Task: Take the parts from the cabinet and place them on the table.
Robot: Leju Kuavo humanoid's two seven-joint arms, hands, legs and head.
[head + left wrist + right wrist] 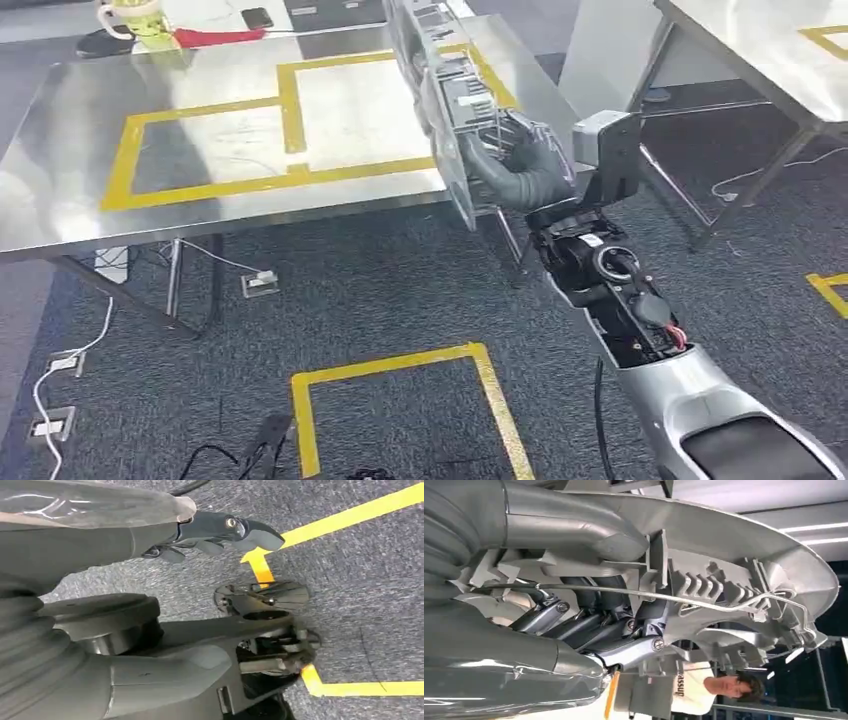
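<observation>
**Carrying the part to the steel table**

Holding a grey ribbed part (440, 90) in our right hand (520, 165), we stand at the near right corner of the steel table (70, 200). Our fingers are clasped around its lower end, threaded into its ribs behind a thin wire rod (624, 592) in the right wrist view. The part's long axis runs up and away from the hand, over the table's right edge, beside the yellow tape rectangles (290, 110) marked on the top. We judge that setting it down calls for carrying the hand leftward and laying that long axis flat inside a taped box; the right hand is the nearer one.

Our left hand (220, 535) hangs low over grey carpet and yellow floor tape (350, 517), fingers apart, grasping nothing.

A person (709, 685) stands beyond the part in the right wrist view; dark lettering on the white shirt is too partial to read. A green mug (135, 20) sits at the table's far side. We see no readable brand on the part.
</observation>
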